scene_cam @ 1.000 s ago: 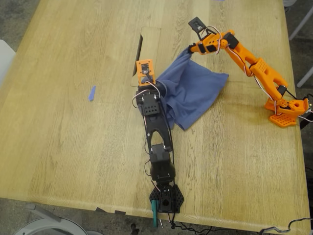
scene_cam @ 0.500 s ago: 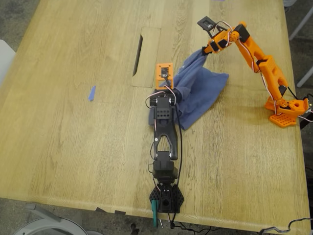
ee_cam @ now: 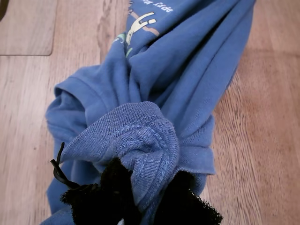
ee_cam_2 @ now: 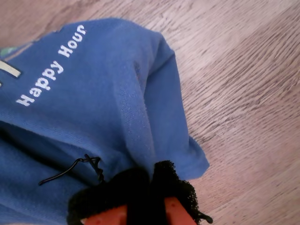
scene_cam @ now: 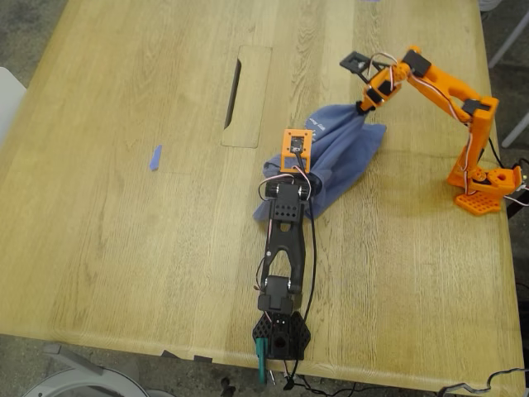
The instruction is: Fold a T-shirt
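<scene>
My first claw (ee_cam: 140,199) pinches a ribbed hem of the bunched blue cotton T-shirt (scene_cam: 335,161). My second claw (ee_cam_2: 140,190) pinches another edge. It lies on the pale wooden table (scene_cam: 124,215).

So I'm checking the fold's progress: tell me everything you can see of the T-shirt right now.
The T-shirt is blue, a soft knit, bunched and creased rather than flat, lying on the wooden table. A cartoon print and pale "Happy Hour" lettering show on it. My first gripper pinches a ribbed, stitched hem; my second gripper grips another edge, lifting it slightly.
</scene>
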Controlling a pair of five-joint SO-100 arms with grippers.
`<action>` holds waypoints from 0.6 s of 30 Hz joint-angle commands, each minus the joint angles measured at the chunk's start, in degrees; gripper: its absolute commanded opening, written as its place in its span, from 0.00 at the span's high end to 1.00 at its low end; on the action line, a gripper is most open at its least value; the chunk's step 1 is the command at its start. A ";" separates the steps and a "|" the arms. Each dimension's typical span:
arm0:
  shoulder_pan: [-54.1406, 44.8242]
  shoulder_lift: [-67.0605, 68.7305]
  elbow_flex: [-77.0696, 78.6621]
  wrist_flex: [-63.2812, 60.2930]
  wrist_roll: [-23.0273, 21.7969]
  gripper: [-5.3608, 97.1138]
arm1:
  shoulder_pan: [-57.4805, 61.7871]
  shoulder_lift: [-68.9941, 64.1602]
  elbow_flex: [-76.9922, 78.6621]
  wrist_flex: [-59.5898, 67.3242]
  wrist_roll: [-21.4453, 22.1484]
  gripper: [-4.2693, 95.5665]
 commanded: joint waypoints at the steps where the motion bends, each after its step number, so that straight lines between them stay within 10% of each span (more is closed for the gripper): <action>1: 0.53 6.24 2.20 -5.10 -0.35 0.95 | -0.09 9.40 13.10 -8.09 0.26 0.96; 18: 6.77 12.57 17.93 -11.43 -0.79 0.95 | 0.09 23.99 37.71 -17.58 0.35 0.96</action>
